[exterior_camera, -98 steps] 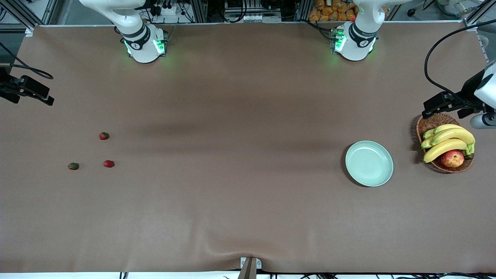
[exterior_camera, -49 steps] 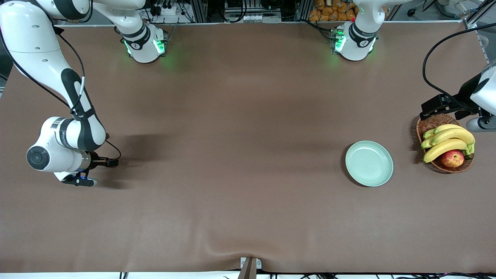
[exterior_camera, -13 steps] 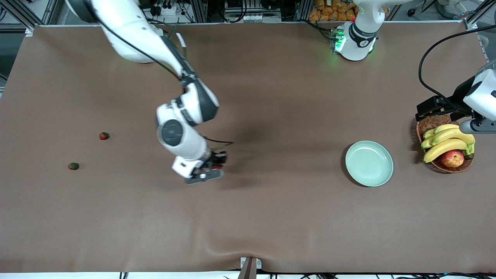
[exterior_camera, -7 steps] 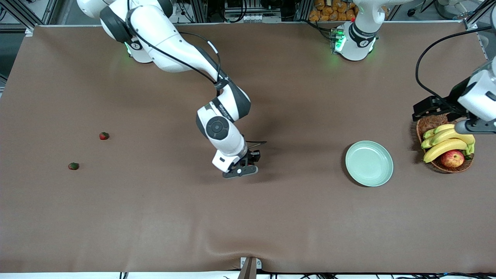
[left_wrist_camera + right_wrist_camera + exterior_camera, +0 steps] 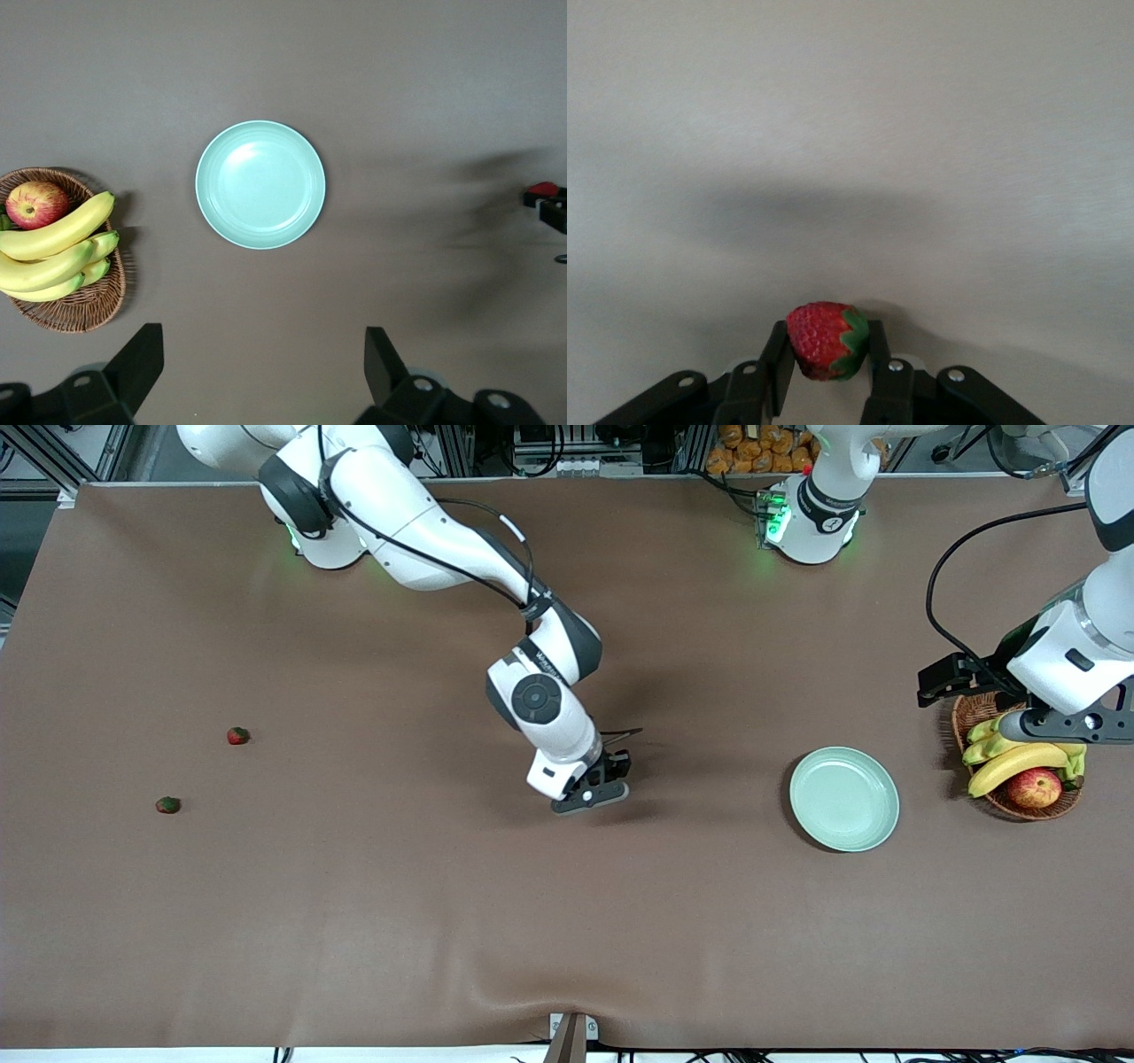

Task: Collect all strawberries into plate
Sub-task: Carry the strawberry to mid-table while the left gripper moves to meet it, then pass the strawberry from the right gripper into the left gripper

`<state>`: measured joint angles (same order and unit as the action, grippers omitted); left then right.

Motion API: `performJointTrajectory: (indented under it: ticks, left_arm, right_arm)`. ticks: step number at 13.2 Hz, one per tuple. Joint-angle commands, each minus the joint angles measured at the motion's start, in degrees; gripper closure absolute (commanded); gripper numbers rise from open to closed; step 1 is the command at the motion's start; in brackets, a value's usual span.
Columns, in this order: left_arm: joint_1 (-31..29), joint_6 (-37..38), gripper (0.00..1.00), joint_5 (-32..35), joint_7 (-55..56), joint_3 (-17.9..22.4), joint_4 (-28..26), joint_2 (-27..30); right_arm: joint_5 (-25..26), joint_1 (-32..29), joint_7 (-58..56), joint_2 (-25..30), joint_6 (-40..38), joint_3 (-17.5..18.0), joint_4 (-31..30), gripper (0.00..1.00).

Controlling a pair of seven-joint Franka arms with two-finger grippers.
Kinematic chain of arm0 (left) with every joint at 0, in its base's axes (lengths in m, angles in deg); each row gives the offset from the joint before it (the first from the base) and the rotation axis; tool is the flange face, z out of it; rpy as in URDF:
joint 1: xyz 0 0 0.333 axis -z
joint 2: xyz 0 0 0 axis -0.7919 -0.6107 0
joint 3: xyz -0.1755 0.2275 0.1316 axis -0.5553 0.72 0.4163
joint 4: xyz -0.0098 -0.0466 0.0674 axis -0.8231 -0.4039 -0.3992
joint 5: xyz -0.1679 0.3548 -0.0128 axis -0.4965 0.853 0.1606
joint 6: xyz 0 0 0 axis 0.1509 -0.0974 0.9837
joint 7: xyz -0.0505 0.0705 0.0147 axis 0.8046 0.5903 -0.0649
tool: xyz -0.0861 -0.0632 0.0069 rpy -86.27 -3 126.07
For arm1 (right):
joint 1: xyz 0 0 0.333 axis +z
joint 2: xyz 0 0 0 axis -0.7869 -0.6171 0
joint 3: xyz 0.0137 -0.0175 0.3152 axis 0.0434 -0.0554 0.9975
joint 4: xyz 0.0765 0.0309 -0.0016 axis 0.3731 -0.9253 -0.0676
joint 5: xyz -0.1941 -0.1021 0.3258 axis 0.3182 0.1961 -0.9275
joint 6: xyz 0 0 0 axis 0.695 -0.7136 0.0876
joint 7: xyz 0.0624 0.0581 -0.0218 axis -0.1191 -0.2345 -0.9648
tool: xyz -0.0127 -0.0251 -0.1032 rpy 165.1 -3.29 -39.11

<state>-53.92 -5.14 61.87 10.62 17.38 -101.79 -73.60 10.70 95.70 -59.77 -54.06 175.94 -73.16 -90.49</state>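
My right gripper (image 5: 609, 778) is shut on a red strawberry (image 5: 821, 338) and holds it just above the mid-table, toward the right arm's end from the plate. That berry also shows in the left wrist view (image 5: 542, 189). Two strawberries lie on the table near the right arm's end: a red one (image 5: 237, 735) and a darker, greener one (image 5: 167, 805) nearer the front camera. The pale mint-green plate (image 5: 843, 798) is empty and shows in the left wrist view (image 5: 260, 184). My left gripper (image 5: 1066, 729) is open and empty, up over the wicker basket.
A brown wicker basket (image 5: 982, 708) with bananas (image 5: 1014, 765) and a red-yellow apple (image 5: 1034, 787) stands beside the plate at the left arm's end. It also shows in the left wrist view (image 5: 78, 310). A black cable (image 5: 939, 576) hangs by the left arm.
My right gripper took one strawberry from the right arm's end and has carried it toward the plate. My left arm has shifted over the basket toward the plate.
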Motion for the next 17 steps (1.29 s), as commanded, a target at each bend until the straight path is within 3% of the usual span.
performJointTrajectory:
  ticks: [1,2,3,4,8,11,15,17]
  left_arm:
    - [0.07,-0.32,0.0,1.01,-0.28,-0.13,1.37,-0.32]
    - [-0.02,-0.5,0.0,0.84,-0.36,-0.04,1.46,-0.41]
    - [0.06,-0.67,0.0,0.92,-0.37,-0.04,1.38,-0.58]
    - [0.15,-0.85,0.0,0.66,-0.45,-0.13,1.64,-2.15]
    - [1.2,-3.57,0.0,0.49,-0.28,-1.36,2.96,-6.11]
    - [6.2,-7.59,0.0,-1.0,6.28,-1.71,2.87,-9.36]
    - [16.47,-20.15,0.0,-1.45,19.72,-1.71,3.31,-18.58]
    - [20.96,-27.1,0.0,-1.36,30.26,-1.62,3.31,-23.33]
  right_arm:
    - [-0.7,1.19,0.79,-2.99,1.45,-0.29,3.33,1.0]
    - [-0.7,1.2,0.79,-2.99,1.46,-0.29,3.33,0.78]
    - [-0.61,1.2,0.79,-2.99,1.46,-0.29,3.33,0.27]
    - [-0.18,1.28,0.71,-2.99,1.55,-0.46,3.15,0.0]
    - [-0.08,0.24,0.44,0.51,0.67,-0.81,2.71,0.0]
    - [-0.08,-2.57,0.35,6.74,-4.05,-2.65,-0.79,0.0]
    - [-0.08,-5.3,0.0,14.92,-19.6,-10.11,-3.52,0.0]
    - [-0.08,-7.75,-2.09,19.74,-23.31,-13.02,-7.63,0.0]
